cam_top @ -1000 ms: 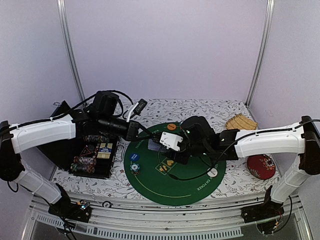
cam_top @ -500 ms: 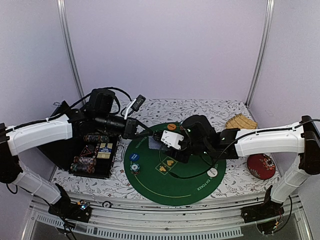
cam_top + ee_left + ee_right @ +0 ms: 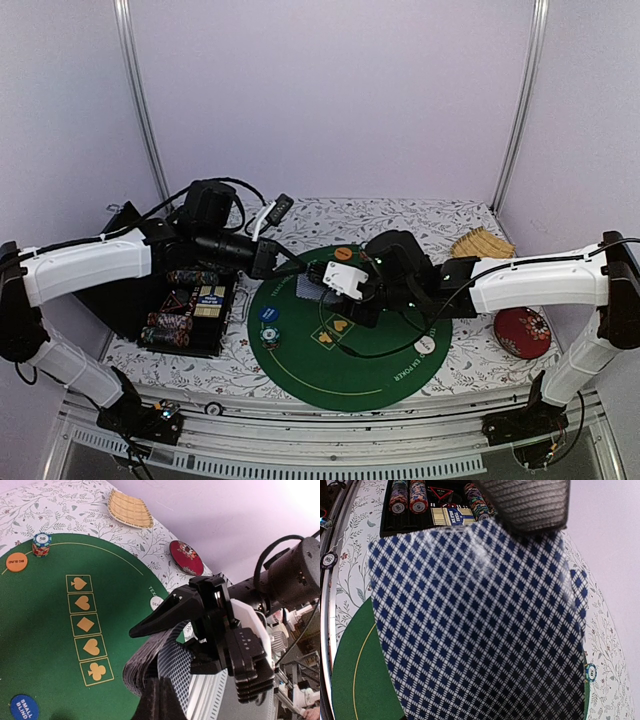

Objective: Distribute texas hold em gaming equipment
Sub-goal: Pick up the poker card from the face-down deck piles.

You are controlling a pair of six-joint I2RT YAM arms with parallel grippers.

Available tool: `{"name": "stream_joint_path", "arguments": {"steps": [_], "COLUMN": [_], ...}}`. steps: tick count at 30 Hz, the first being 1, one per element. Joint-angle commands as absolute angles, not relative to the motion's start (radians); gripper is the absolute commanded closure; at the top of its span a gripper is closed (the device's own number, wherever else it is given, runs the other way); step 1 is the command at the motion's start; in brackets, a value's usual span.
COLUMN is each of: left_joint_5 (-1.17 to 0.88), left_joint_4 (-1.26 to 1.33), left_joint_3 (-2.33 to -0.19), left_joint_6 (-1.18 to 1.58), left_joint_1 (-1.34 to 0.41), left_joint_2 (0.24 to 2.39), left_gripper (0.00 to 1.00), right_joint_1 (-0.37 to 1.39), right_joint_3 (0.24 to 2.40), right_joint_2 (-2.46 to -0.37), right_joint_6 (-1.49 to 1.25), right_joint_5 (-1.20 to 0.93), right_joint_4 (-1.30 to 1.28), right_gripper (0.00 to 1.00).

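My left gripper (image 3: 290,270) is shut at the edge of a bent deck of playing cards (image 3: 145,657) with checked blue backs, held above the green mat (image 3: 380,375). My right gripper (image 3: 322,283) meets it from the right. Its upper finger (image 3: 167,616) lies over the deck, and it grips the whole deck (image 3: 176,672), which fills the right wrist view (image 3: 475,630) and hides the jaws. On the mat lie a chip stack (image 3: 270,337), a blue disc (image 3: 268,314), an orange disc (image 3: 343,254) and a white disc (image 3: 427,345).
A black tray (image 3: 190,305) with rows of chips stands left of the mat and shows in the right wrist view (image 3: 435,505). A wicker dish (image 3: 480,243) and a red dish (image 3: 522,332) sit on the right. A loose chip (image 3: 328,559) lies by the table's front rail.
Both grippers stay together over the mat's left part with only small shifts. The left wrist rose slightly, then settled back.
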State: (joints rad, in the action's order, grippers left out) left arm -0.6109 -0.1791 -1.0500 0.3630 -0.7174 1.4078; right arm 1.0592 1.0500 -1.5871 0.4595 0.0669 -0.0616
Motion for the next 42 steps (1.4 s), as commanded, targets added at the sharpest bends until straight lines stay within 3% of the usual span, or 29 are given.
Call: {"name": "stream_joint_path", "arguments": {"steps": [1,13,16,23,27,32,36,42], "left_joint_5": [-0.621,-0.586,-0.613,-0.644,-0.656,-0.646,-0.637,-0.635], "left_joint_4": [-0.166,-0.201,-0.204,-0.222,-0.233,-0.234,-0.235,-0.253], "left_joint_3": [-1.048,-1.052,-1.047,-1.029,-1.018,-1.014,-1.017,-1.017], "left_joint_6": [0.357,0.352,0.358,0.348,0.342,0.341,0.330,0.309], "left_joint_1": [-0.704,-0.703,-0.703,-0.703,-0.703,-0.703,-0.700,-0.691], "left_joint_2": [1.431,1.425,1.421,1.391,1.385,1.372,1.356,1.346], "left_gripper": [0.96,0.61,0.56,0.56,0.59,0.84,0.99,1.00], "right_joint_1": [1.055,1.055,1.055,1.051,1.048,1.048,1.045,1.037], "right_joint_3": [1.044,1.046,1.051,1.057,1.061,1.061,1.052,1.031], "right_joint_2": [-1.566,-1.572,-1.580,-1.588,-1.590,-1.590,-1.587,-1.571], "right_joint_6": [0.443,0.455,0.456,0.454,0.454,0.451,0.453,0.449], "right_joint_5": [0.035,0.038,0.041,0.042,0.042,0.040,0.046,0.046], "right_joint_4": [-0.034,-0.034,-0.038,-0.039,-0.041,-0.043,-0.042,-0.035], "right_gripper": [0.52,0.52,0.53,0.53,0.54,0.54,0.54,0.54]}}
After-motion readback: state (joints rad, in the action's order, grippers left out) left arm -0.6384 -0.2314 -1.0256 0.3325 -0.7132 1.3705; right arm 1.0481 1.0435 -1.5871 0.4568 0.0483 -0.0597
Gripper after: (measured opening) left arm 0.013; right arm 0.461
